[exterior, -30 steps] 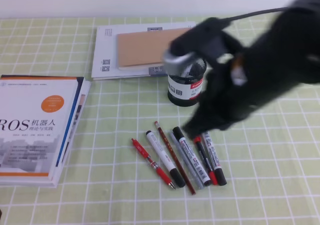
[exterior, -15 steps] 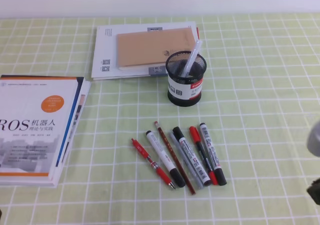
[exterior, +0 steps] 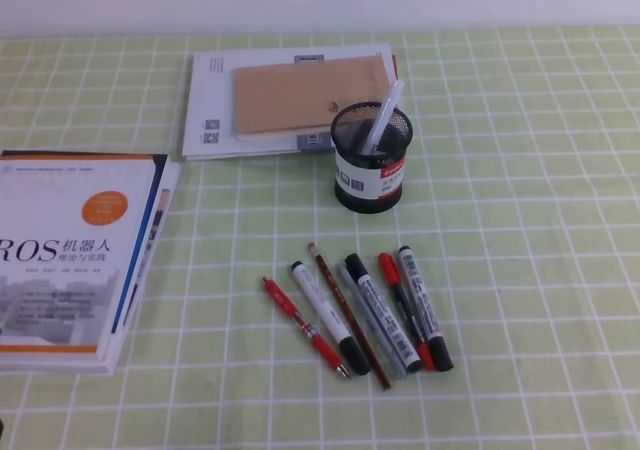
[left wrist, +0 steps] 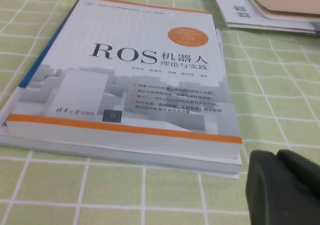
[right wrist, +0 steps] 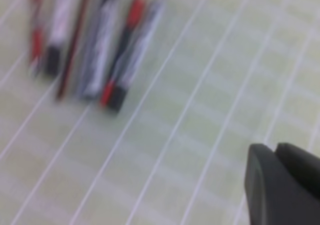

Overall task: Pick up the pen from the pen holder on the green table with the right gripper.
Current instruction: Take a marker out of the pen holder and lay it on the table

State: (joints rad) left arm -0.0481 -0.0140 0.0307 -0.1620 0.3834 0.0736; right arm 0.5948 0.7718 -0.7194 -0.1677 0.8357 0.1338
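Right gripper [right wrist: 285, 185]: closed, empty. Risk: red pen on table snatched instead of whitish pen [exterior: 382, 117] in holder [exterior: 371, 160].

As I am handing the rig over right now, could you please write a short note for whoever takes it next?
Right gripper: shut, holding nothing, out of the overhead view; its wrist camera looks down on the row of pens.
Left gripper: looks shut, empty, parked by the ROS book.
Pen: whitish, standing in the pen holder, not in the row on the green table.
The holder stands upright and holds only a whitish pen.
Done: no pen is in a gripper.
Left: open the right gripper, approach and grasp the pen, lift.
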